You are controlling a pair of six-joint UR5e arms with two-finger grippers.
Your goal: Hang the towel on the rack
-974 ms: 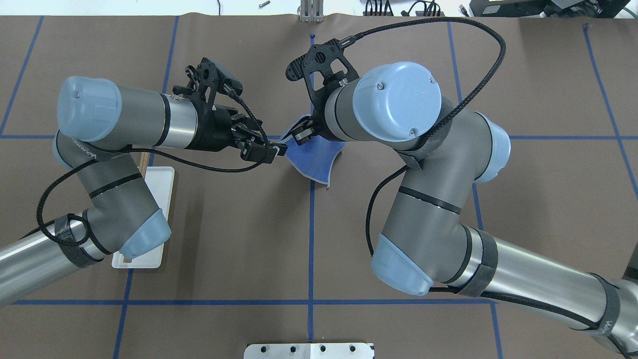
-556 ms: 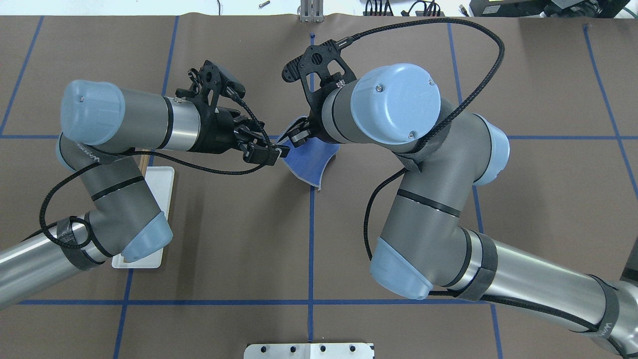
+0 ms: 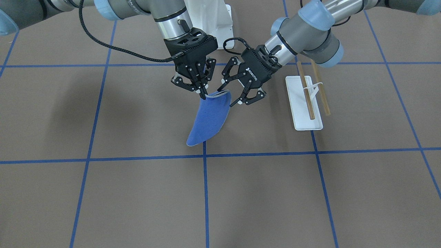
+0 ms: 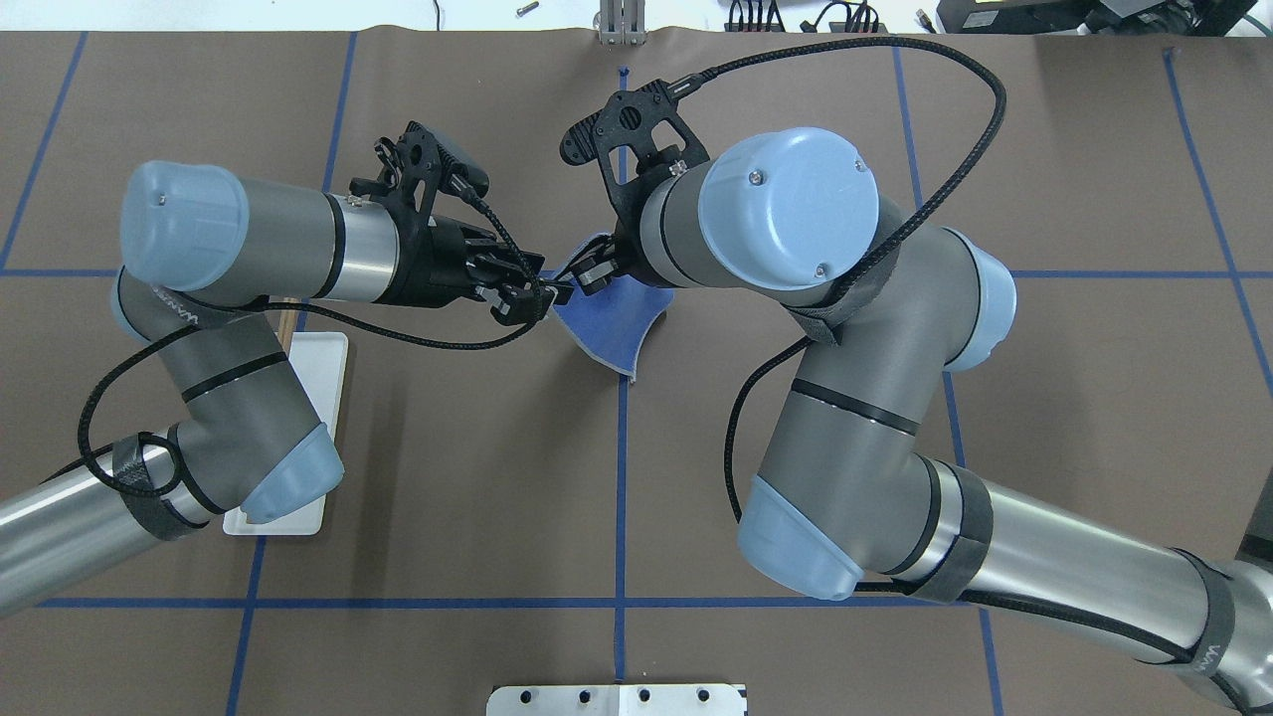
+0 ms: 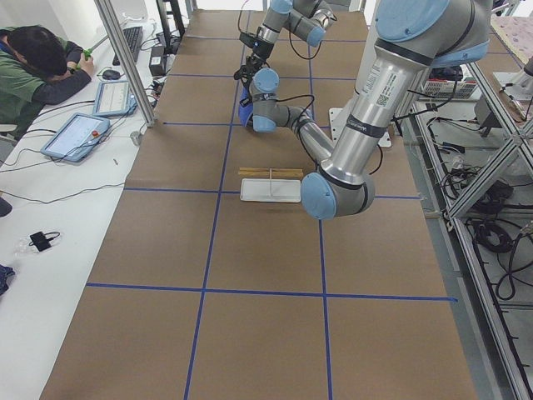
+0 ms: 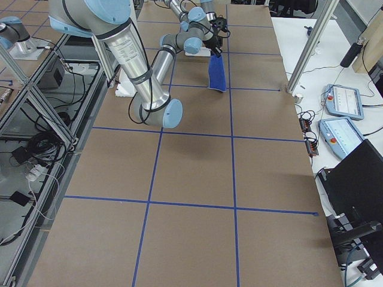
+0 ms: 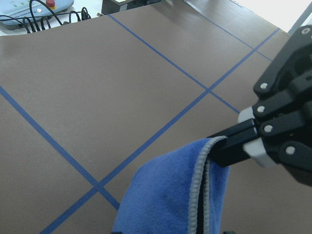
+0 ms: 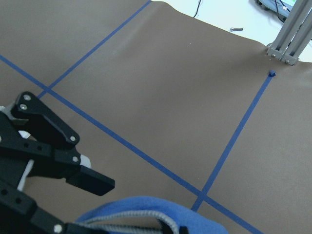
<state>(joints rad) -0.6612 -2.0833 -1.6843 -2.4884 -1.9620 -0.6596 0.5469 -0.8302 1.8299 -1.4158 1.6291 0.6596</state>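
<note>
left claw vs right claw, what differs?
The left claw is open, fingers either side of the towel's top edge; the right claw is shut, pinching that edge. The left claw is tilted, its wrist toward the rack; the right claw is tilted less. Both are black, two-fingered.

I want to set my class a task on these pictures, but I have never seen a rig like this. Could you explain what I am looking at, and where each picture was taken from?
This is a two-armed robot at a brown table. Each arm ends in a two-finger gripper.

One camera looks down from behind the robot and one faces it from across the table. Two look along the table from its ends, and one sits on each wrist.

The right gripper is pinched shut on the top edge of a blue towel, which hangs down from it. The left gripper is open, close to the towel's other top corner.

To one side stands a small rack, a white base with two wooden rods. Nothing hangs on it.
</note>
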